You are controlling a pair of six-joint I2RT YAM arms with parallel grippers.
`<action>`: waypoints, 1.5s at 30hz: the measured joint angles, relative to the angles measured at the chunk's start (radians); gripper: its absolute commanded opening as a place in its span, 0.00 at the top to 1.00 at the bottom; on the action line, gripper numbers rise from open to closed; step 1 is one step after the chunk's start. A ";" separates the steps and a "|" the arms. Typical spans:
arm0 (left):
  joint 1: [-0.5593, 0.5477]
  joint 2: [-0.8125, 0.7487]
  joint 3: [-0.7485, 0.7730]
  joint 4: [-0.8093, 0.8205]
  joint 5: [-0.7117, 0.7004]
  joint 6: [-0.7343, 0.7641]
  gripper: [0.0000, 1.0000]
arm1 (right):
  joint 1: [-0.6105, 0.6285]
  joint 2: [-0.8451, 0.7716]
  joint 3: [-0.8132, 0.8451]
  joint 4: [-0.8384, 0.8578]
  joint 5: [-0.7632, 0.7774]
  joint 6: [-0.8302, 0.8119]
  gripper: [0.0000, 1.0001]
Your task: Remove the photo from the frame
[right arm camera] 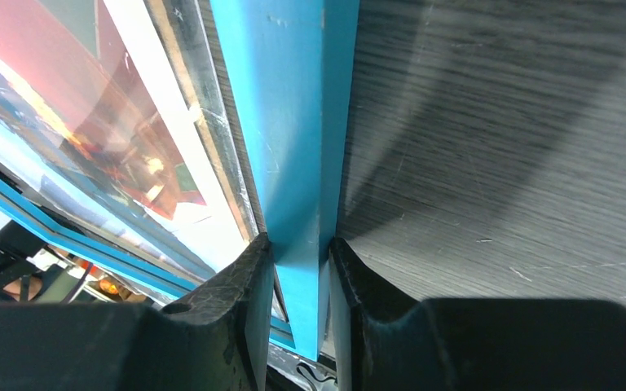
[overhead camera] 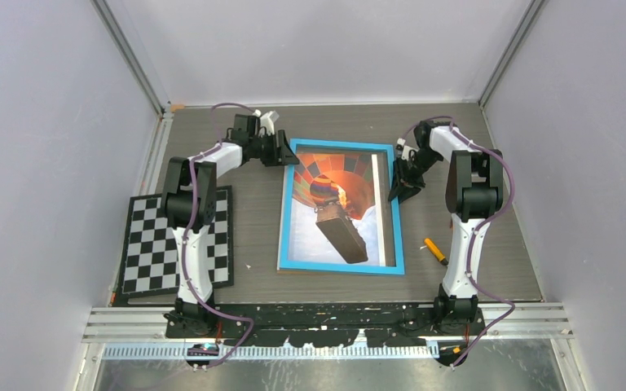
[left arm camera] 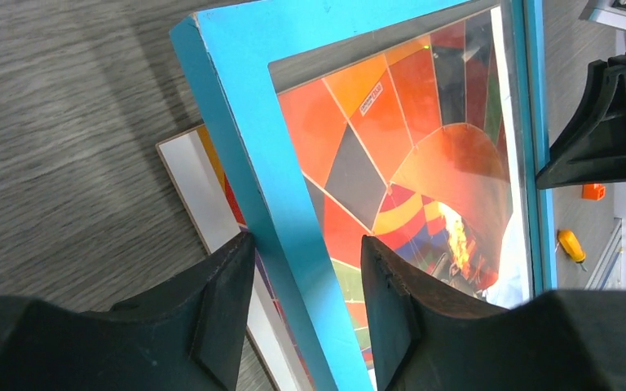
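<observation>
The blue-bordered frame (overhead camera: 338, 267) lies face up mid-table, and the hot-air balloon photo (overhead camera: 330, 204) shows through its glass. My left gripper (overhead camera: 281, 151) is at the frame's far left corner. In the left wrist view it (left arm camera: 306, 244) is open and straddles the blue border (left arm camera: 244, 122), with a gap on the inner side. The photo's white margin (left arm camera: 196, 179) pokes out below the frame there. My right gripper (overhead camera: 397, 189) is at the frame's right edge. In the right wrist view it (right arm camera: 300, 244) is shut on the blue border (right arm camera: 285, 122).
A black-and-white checkerboard (overhead camera: 175, 240) lies at the left beside the left arm. A small yellow-orange tool (overhead camera: 434, 250) lies right of the frame near the right arm. Grey walls close the table on three sides, and a metal rail (overhead camera: 538, 314) runs along the near edge.
</observation>
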 measured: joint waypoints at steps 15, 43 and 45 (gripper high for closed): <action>-0.005 0.053 0.001 0.070 0.026 -0.079 0.52 | -0.009 0.000 0.007 -0.023 0.023 -0.019 0.60; -0.022 0.019 0.037 -0.043 0.014 -0.047 0.47 | -0.029 0.000 0.069 -0.027 0.171 -0.032 0.28; 0.011 -0.016 0.032 -0.052 0.001 -0.048 0.47 | -0.035 0.000 0.071 -0.022 0.168 -0.032 0.28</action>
